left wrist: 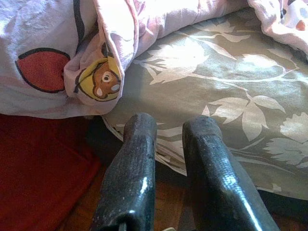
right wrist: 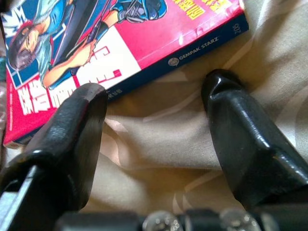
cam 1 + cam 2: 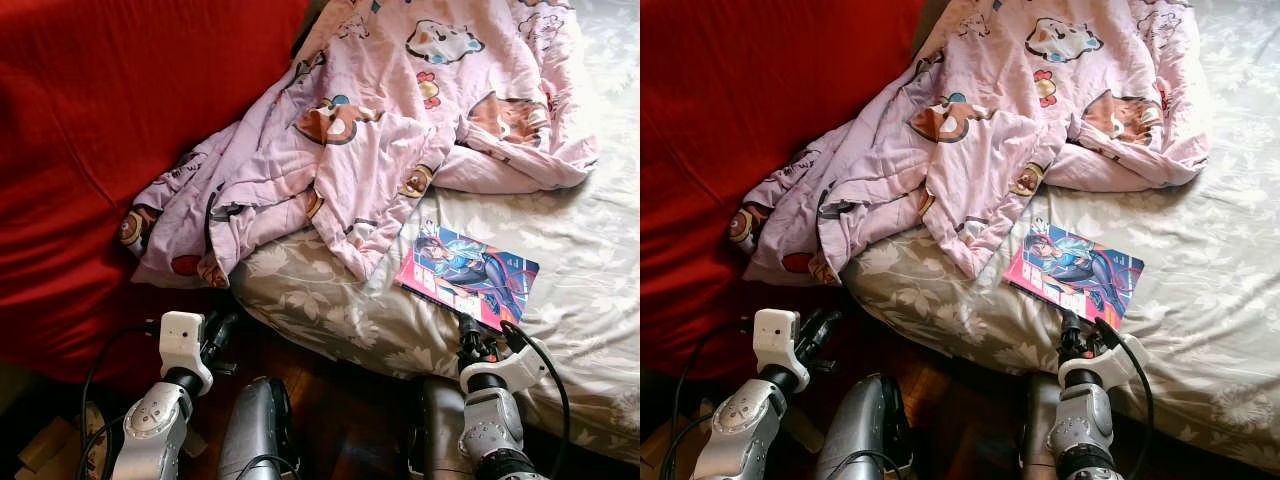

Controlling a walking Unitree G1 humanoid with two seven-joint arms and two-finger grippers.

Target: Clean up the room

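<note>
A comic book (image 3: 468, 272) with a pink and blue cover lies flat on the grey floral bed sheet (image 3: 585, 250), near the bed's front edge. My right gripper (image 3: 485, 336) is just in front of it at the edge, open. In the right wrist view the book (image 2: 120, 43) lies right beyond the spread fingertips (image 2: 86, 103), and only sheet is between them. A crumpled pink cartoon-print blanket (image 3: 380, 110) covers the bed's back left and hangs over its corner. My left gripper (image 3: 218, 330) is low by that corner, open with nothing held (image 1: 171, 125).
A large red cloth (image 3: 90, 150) covers the area left of the bed. Dark wooden floor (image 3: 340, 400) shows below the bed edge between my arms. Some cardboard (image 3: 40, 450) lies at the lower left. The bed's right side is bare sheet.
</note>
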